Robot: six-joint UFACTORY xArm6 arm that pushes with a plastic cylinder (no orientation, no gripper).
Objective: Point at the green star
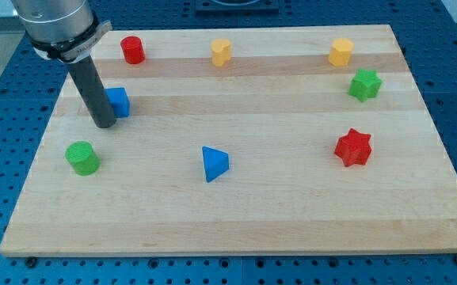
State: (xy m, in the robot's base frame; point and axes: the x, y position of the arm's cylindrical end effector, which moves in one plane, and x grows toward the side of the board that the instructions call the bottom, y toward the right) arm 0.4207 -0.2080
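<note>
Green star point(365, 85) sits near worktop point(252, 222) right edge, below yellow block point(340, 52). Your tip point(103, 124) rests far across at view's left, touching blue block point(118, 102). No hand fitted.

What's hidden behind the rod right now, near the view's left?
A blue block sits partly behind my tip; only its right portion shows, so its shape is unclear. The green star lies far off at the view's right.

Pale matt wooden board point(236, 214), smooth-looking, perhaps plastic, green star point(364, 85).
</note>
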